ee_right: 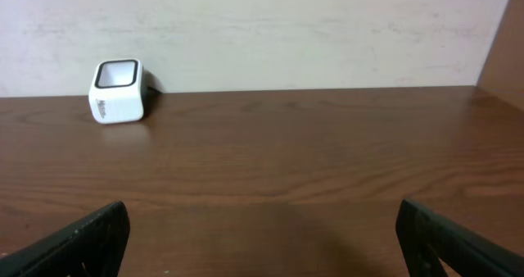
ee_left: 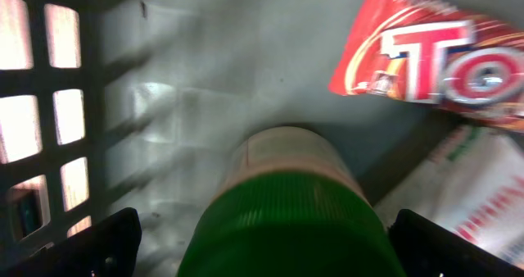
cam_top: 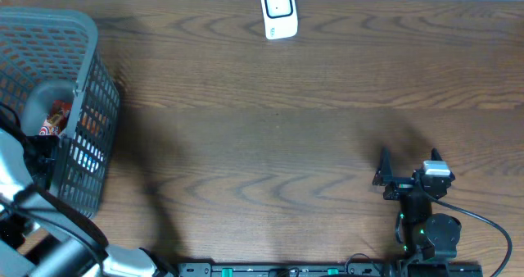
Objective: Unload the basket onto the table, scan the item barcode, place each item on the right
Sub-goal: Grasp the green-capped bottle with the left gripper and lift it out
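Gaping wide, left gripper (ee_left: 282,246) seemingly straddles bottle (ee_left: 288,174).

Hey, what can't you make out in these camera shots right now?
Left wrist view: green-capped container blurred and cut off by the bottom edge; no barcode visible.
Left wrist view: red packet lettering cut off by the right edge.
Overhead: basket contents mostly hidden by its own wall.
Overhead: scanner markings too small.
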